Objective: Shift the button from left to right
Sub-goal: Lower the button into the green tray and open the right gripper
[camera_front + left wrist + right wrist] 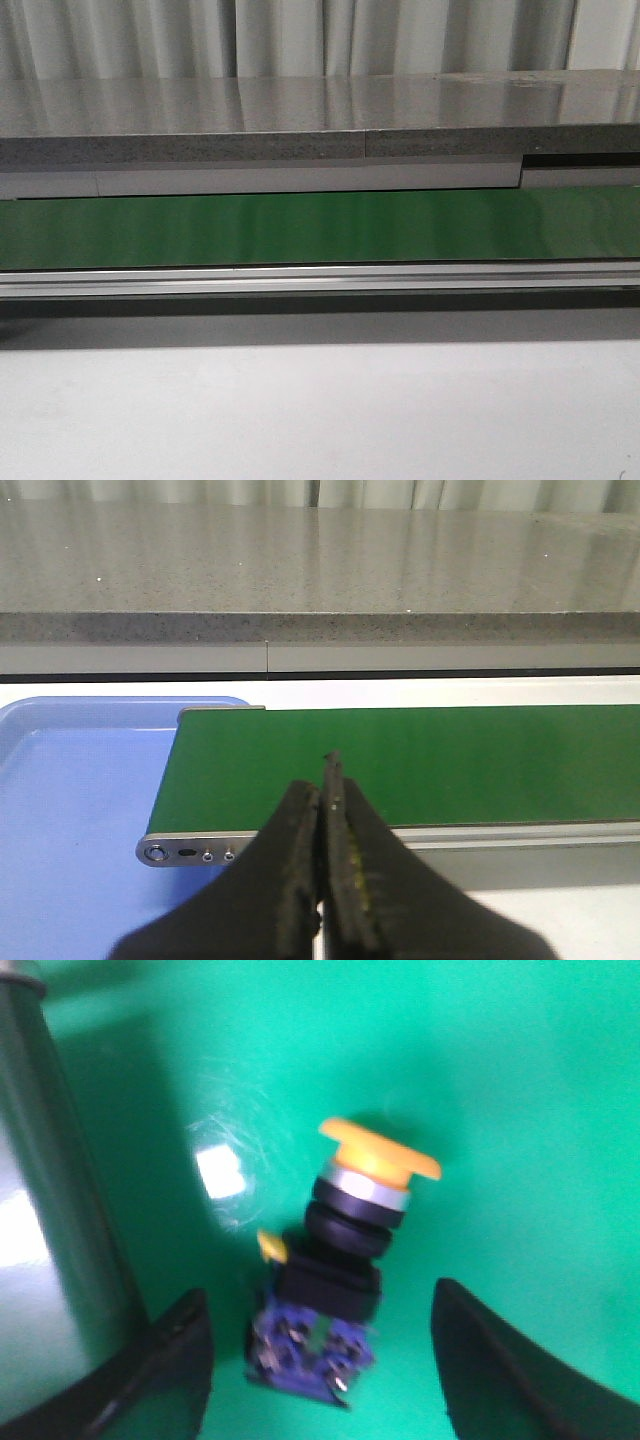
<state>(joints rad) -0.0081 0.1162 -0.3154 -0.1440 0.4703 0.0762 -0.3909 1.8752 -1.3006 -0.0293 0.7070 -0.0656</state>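
— Two grippers, how set?
— Right gripper spread wide, flanking the button lying on the green belt, apart from both fingers. Left gripper pressed together, near belt end; beyond, blue tray.

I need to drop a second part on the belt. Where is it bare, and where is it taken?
Bare: the green belt from its end roller beside the blue tray onward. Crowded: the patch between the open right claw, where the button lies.
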